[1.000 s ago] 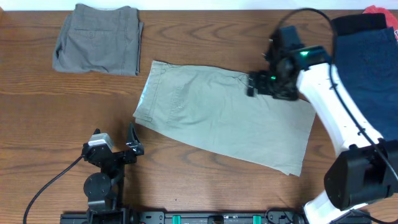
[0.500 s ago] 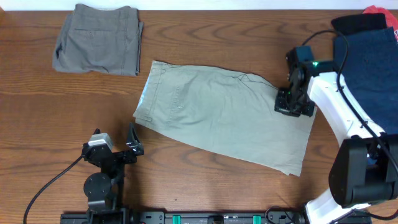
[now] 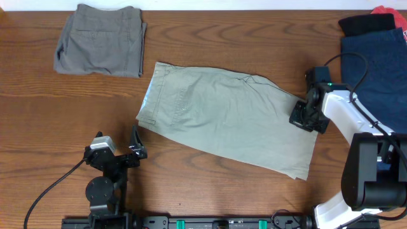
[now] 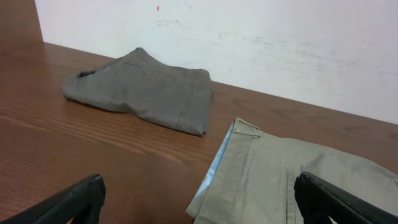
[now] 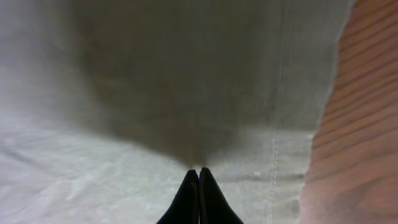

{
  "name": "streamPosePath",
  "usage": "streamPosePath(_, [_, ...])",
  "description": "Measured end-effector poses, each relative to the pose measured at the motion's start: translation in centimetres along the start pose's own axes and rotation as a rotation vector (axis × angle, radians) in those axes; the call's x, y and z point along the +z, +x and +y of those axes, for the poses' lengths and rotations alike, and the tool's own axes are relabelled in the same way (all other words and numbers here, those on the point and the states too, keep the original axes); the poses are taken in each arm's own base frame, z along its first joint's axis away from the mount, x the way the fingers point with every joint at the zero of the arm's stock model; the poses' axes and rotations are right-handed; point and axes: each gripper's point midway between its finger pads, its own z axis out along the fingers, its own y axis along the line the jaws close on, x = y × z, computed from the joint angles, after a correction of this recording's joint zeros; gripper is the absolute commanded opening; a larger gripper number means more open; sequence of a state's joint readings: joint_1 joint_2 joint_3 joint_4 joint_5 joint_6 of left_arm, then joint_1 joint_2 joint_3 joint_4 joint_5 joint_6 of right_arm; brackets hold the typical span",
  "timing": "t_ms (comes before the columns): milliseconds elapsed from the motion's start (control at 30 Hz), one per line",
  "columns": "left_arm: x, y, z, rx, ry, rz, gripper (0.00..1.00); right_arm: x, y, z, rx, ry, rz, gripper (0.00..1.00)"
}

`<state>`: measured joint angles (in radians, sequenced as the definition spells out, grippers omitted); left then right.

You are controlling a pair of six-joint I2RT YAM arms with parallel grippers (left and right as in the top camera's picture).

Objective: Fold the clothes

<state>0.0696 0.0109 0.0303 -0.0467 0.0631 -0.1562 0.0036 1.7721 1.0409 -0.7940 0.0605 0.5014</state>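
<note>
Light khaki shorts (image 3: 229,124) lie flat in the middle of the table, waistband to the left with a pale blue inner edge (image 4: 217,165). My right gripper (image 3: 300,119) is low over their right hem. In the right wrist view its fingertips (image 5: 199,171) are pressed together over the khaki cloth (image 5: 124,155), and no fold shows between them. My left gripper (image 3: 116,138) rests near the front left, wide open and holding nothing; the shorts' lower left corner (image 4: 298,180) lies just ahead of it.
A folded grey-olive garment (image 3: 98,41) (image 4: 143,90) lies at the back left. At the right edge are piled navy (image 3: 378,70), black (image 3: 365,24) and red (image 3: 388,11) clothes. A white wall (image 4: 280,43) runs behind the table.
My right arm has swung from the shorts' upper right edge down to their right hem, and its gripper has shut. The shorts and the left arm have not moved.
</note>
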Motion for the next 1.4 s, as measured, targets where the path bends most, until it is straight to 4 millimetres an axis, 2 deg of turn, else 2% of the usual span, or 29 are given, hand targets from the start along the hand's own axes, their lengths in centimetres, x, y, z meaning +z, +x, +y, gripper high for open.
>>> streamPosePath(367, [0.0,0.0,0.0,0.0,0.0,0.0,0.98,1.2,-0.1,0.8,0.02,-0.057,-0.027,0.01])
streamPosePath(1000, [0.0,0.0,0.0,0.0,0.0,0.0,0.98,1.3,-1.0,1.5,0.06,-0.09,-0.068,0.01])
streamPosePath(1167, [0.0,0.0,0.0,0.0,0.0,0.0,0.98,1.3,-2.1,2.1,0.065,-0.116,-0.109,0.01])
streamPosePath(1400, [0.0,0.0,0.0,0.0,0.0,0.0,0.98,1.3,-5.2,3.2,0.085,-0.177,-0.22,0.01])
